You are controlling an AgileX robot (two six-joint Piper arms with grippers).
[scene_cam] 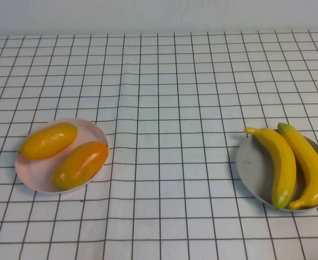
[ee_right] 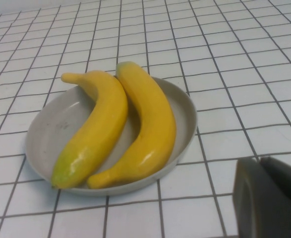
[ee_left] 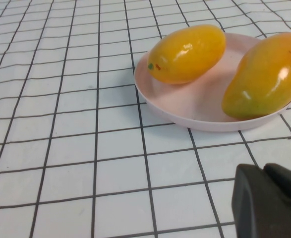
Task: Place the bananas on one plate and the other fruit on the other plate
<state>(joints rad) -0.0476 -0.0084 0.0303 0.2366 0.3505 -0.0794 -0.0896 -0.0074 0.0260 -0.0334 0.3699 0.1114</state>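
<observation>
Both bananas (scene_cam: 294,168) lie on the grey plate (scene_cam: 252,170), both mangoes (scene_cam: 66,154) on the pink plate (scene_cam: 26,173). The left gripper (ee_left: 269,203) and right gripper (ee_right: 271,198), both closed and empty, sit near their plates; best they just stay clear.

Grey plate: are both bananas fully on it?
Yes. Both bananas lie side by side on the grey plate, tips overhanging its rim; none on the cloth.

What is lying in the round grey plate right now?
Two long curved yellow bananas lie side by side in the round grey plate; the plate floor beneath them is covered. Left hand and right hand are shut, off the plates.
</observation>
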